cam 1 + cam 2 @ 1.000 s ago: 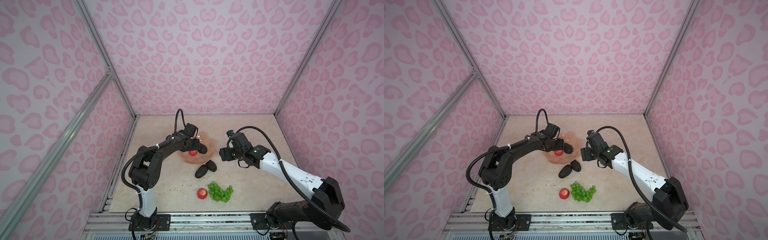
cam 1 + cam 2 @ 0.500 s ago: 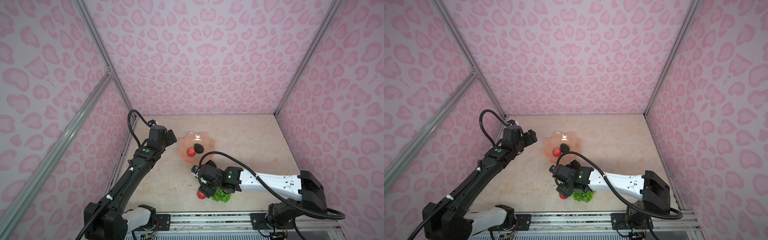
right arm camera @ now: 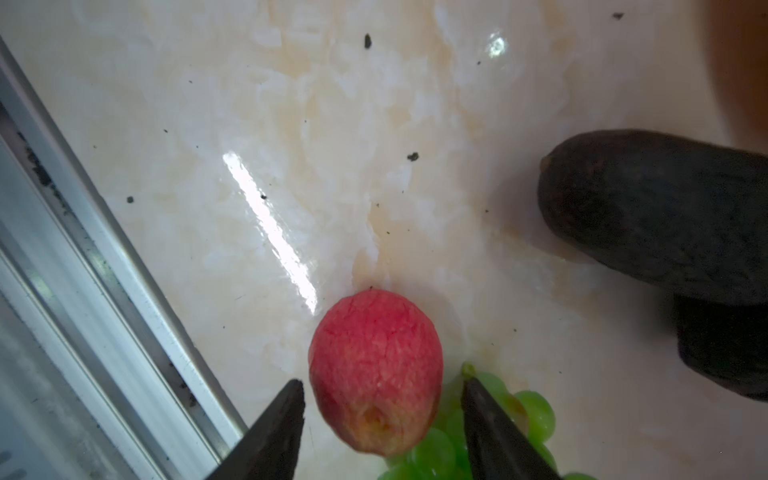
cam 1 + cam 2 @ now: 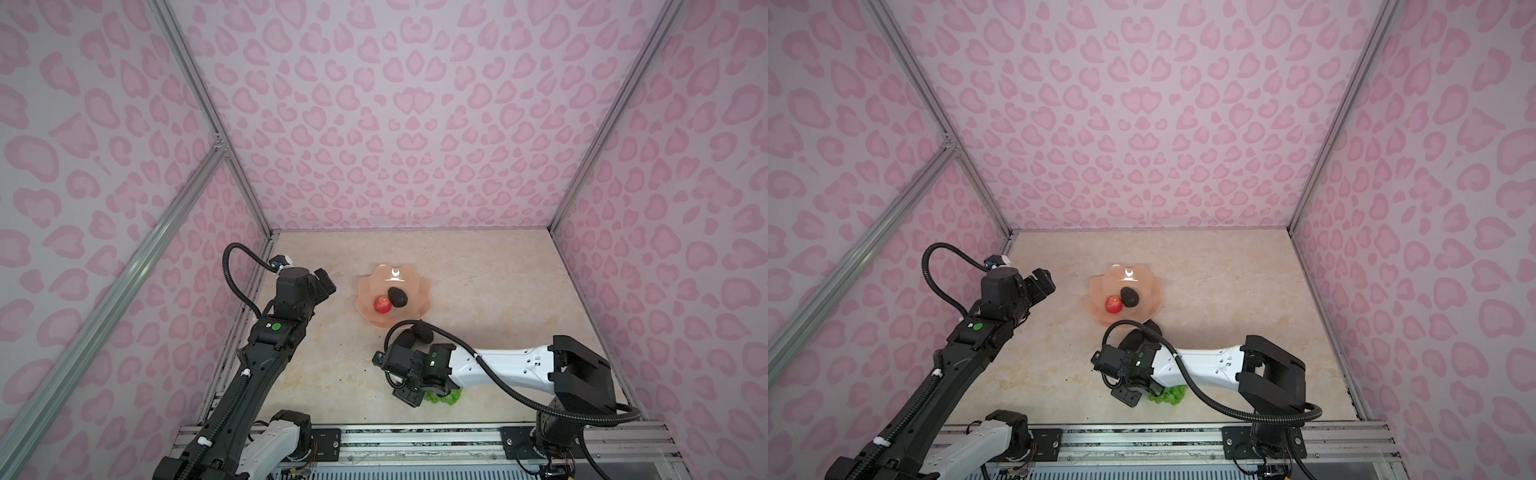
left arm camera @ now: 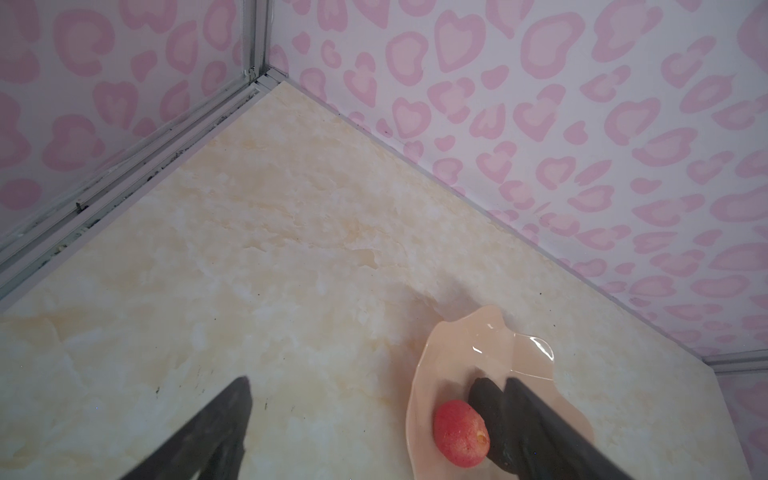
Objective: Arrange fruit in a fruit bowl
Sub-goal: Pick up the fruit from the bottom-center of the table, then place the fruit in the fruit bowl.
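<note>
Right fingers (image 3: 382, 419) now down astride table apple (image 3: 376, 370), not touching; left fingers (image 5: 374, 419) apart, empty.

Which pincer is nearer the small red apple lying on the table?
Right. The right pincer straddles the small red apple; the left pincer hangs far off, beside the bowl.

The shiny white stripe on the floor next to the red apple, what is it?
In the right wrist view it is glare, light bouncing off the glossy floor beside the red apple; in both top views the bowl shows a similar bright spot.
</note>
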You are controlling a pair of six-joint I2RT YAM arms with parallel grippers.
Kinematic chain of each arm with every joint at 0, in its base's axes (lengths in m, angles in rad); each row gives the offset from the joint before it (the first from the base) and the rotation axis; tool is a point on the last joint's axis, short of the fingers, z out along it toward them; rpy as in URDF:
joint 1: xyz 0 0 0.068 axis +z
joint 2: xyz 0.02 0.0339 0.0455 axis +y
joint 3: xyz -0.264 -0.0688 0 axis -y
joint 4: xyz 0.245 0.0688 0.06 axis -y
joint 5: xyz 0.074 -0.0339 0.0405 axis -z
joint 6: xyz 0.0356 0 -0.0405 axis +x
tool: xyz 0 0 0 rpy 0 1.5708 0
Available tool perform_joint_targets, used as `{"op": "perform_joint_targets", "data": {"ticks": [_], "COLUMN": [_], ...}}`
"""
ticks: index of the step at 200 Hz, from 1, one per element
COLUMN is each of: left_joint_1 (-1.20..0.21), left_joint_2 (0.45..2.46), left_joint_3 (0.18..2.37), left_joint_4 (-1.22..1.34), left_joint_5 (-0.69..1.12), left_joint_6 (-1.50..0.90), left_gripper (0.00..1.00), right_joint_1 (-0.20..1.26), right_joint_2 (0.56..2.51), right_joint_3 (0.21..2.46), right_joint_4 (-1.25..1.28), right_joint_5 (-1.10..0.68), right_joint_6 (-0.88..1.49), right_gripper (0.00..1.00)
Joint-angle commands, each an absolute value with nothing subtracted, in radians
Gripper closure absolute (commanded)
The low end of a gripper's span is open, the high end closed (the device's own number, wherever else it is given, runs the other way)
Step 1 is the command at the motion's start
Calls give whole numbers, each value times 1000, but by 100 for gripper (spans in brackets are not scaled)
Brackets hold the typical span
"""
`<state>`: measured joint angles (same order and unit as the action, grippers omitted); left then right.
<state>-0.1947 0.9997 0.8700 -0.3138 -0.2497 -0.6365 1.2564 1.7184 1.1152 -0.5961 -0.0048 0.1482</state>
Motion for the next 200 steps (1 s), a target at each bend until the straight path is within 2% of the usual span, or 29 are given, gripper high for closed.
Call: {"op": "perform_joint_targets", "data": {"ticks": [1, 56, 84, 119, 139, 175, 200], "left_joint_1": [-190, -181, -175, -175, -173, -173, -173], "left_joint_2": [988, 966, 959, 950, 939, 902, 863], "left_joint_3": [868, 864, 860, 858, 850, 818, 798], "left_joint_4": [-296, -308, -311, -319, -323, -337, -349], "left_joint_5": [-240, -248, -248, -252, -251, -239, -205], "left_joint_6": [-648, -641, -643, -637, -636, -643, -628], "left_gripper": [5, 5, 5, 5, 5, 5, 5], "right_joint_1": [1256, 1252, 1203, 1083, 997, 864, 824], "right_joint_2": [1744, 1764, 1714, 1597, 1568, 1665, 1772], "right_joint_3": [1116, 1126, 1142, 1198, 1265, 1388, 1476], "right_joint_4": [-575, -554, -560, -610, -635, -616, -602], "right_joint_5": [-9, -18, -65, -81, -22, -2, -18], "right_joint_6": [150, 146, 164, 171, 179, 175, 178], "right_gripper": [42, 64, 76, 78, 78, 78, 78]}}
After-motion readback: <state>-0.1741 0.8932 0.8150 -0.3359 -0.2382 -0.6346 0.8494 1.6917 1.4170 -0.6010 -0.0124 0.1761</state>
